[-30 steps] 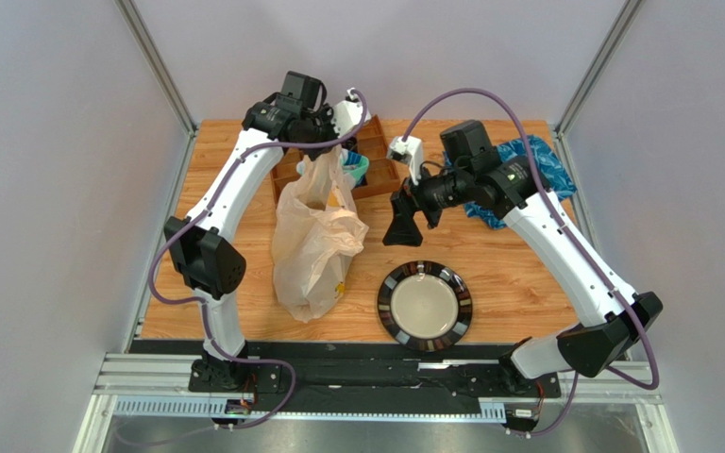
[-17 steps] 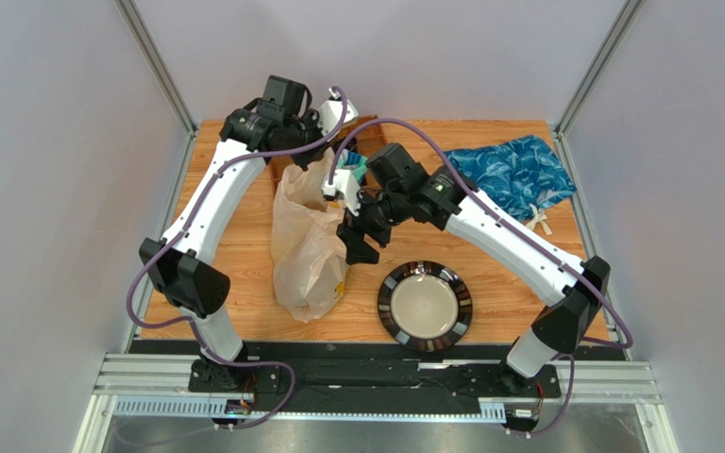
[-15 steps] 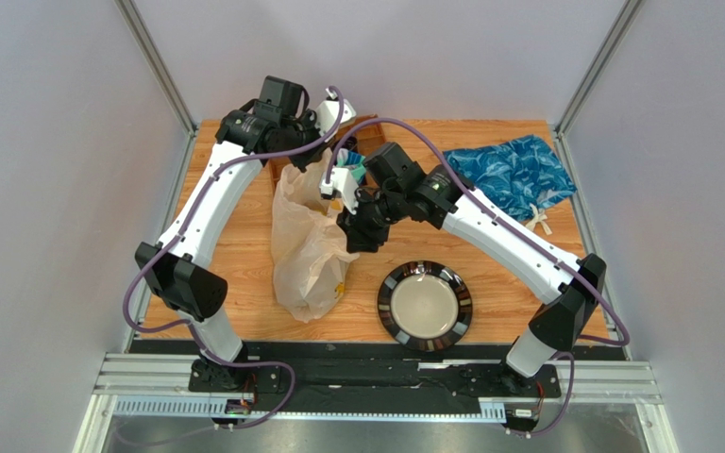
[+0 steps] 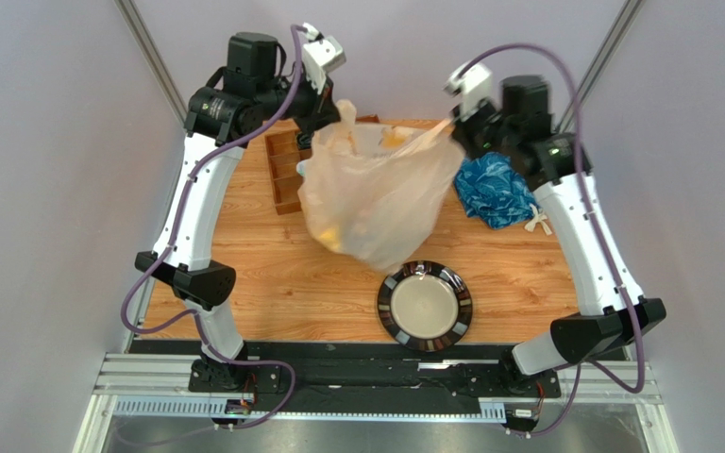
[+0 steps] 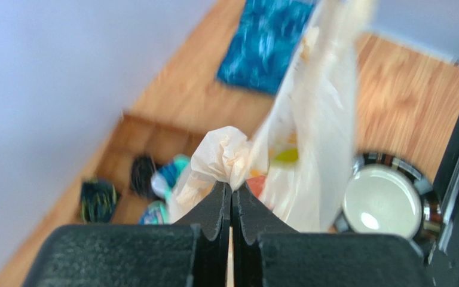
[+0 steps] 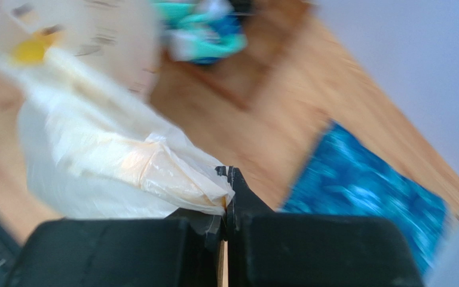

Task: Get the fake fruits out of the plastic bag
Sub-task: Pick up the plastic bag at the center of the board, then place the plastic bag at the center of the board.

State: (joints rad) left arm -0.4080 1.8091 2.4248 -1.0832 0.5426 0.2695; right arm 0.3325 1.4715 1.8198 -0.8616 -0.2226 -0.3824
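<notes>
Clamped fully shut with the left gripper [image 5: 232, 190] on a crumpled corner of the plastic bag [image 5: 318, 119], only thin film between the fingertips. Likewise with the right gripper [image 6: 226, 174] — closed all the way on another bunched edge of the same bag, seen close in the right wrist view. Held up over the table [image 4: 244, 264] from both sides, left gripper on the left and right gripper on the right, with the top of the bag stretched wide between them and its body sagging underneath. Inside the bag, through the translucent film: fake fruits [image 5: 285, 155], showing only as blurred patches of yellow, yellow-green and red, too smeared to name one by one. Just below the hanging bottom of the bag in the top view, toward the near edge: a round plate [image 4: 387, 307] with a dark rim and a pale centre. Behind the bag at the far left, partly covered by it: a wooden tray [image 4: 281, 175] with compartments, holding teal-and-white cloth bundles. Over at the far right, under the right arm — a crumpled blue patterned bag [image 4: 494, 189], lying on the table and apart from the plate.
</notes>
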